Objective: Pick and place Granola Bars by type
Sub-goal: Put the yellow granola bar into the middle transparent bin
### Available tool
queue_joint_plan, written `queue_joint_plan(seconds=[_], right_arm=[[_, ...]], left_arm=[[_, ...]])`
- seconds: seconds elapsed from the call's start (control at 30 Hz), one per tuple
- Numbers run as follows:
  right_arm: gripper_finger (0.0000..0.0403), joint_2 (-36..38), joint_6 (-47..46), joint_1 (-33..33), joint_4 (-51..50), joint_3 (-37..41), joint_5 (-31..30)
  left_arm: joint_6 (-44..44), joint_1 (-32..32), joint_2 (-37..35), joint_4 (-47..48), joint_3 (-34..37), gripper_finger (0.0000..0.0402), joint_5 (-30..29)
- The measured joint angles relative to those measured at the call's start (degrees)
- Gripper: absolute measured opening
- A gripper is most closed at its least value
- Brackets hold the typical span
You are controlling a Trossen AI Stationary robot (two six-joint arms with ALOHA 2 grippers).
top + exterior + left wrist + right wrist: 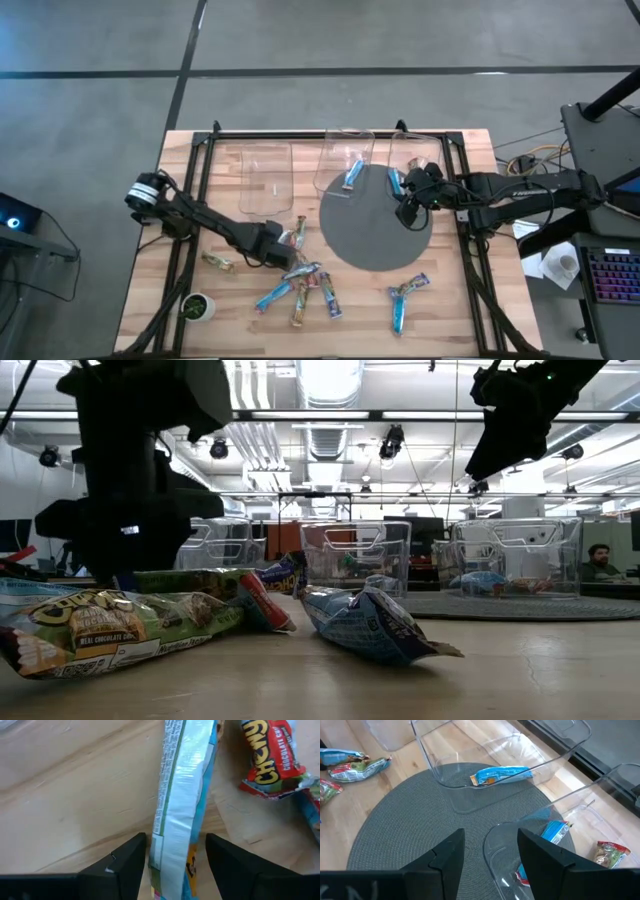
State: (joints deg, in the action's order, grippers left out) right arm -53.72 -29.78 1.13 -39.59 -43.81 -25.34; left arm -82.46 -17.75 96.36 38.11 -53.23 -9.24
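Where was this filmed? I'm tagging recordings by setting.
Probably a robotics lab or workshop in an open industrial office: exposed ceiling ducts with track lights, a wooden table on a concrete floor, and a person at a desk in the background.

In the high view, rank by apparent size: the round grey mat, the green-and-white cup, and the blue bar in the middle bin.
1. Round grey mat, by far the largest.
2. Green-and-white cup.
3. Blue bar; longer but narrower than the cup, so that pair is close.

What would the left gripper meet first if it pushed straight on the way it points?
Probably the silvery-blue wrapped granola bar lying between the left gripper's open jaws; the red wrapped bar sits off to one side.
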Motion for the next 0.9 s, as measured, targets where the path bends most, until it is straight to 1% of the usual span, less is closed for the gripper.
queue_joint_plan(seconds=[0.1, 0.17, 0.3, 0.4, 0.47, 0.53, 0.6, 0.7, 0.73, 0.8, 0.9], right_arm=[[0.0173, 0.03, 0.00, -0.02, 0.04, 0.00, -0.06], [0.0173, 0.03, 0.00, -0.07, 0.00, 0.00, -0.09], [0.0173, 0.03, 0.15, -0.06, -0.01, 0.00, -0.11], [0.0173, 0.05, 0.29, -0.07, 0.00, 0.00, -0.11], [0.0173, 0.05, 0.48, -0.07, -0.02, 0.00, -0.11], [0.0173, 0.07, 1.01, -0.07, 0.00, 0.00, -0.13], [0.0173, 0.15, 1.35, -0.04, 0.04, 0.00, -0.13], [0.0173, 0.87, 1.52, -0.04, 0.54, 0.00, -0.17], [0.0173, 1.31, 1.65, -0.04, 1.04, 0.00, -0.17], [0.0173, 2.39, 1.92, -0.04, 2.31, 0.00, -0.18], [0.0173, 4.54, 1.92, -0.04, 3.30, 0.00, -0.22]], left_arm=[[-0.24, 0.00, -0.01, -0.55, 0.29, 0.0176, -0.10], [-0.53, 0.06, -0.19, -0.77, 0.33, 0.0154, -0.15], [-0.48, 0.35, -1.00, -4.85, -0.72, 0.0089, 0.89], [-0.36, 0.62, -3.44, -5.69, -1.91, 0.0040, 0.92], [-0.28, 0.97, -4.94, -7.58, -3.83, 0.0019, 0.25], [-0.15, 1.58, -6.74, -6.88, -5.81, 0.0016, -3.02], [0.60, 2.73, -8.19, -6.83, -8.49, 0.0017, -8.21], [6.36, 6.53, -9.10, -7.91, -13.05, 0.0030, -16.47], [9.48, 8.52, -9.01, -8.58, -14.76, 0.0032, -17.94], [16.68, 13.62, -7.80, -11.52, -18.26, 0.0034, -18.16], [27.18, 21.81, -4.90, -16.76, -23.05, 0.0036, -14.95]])
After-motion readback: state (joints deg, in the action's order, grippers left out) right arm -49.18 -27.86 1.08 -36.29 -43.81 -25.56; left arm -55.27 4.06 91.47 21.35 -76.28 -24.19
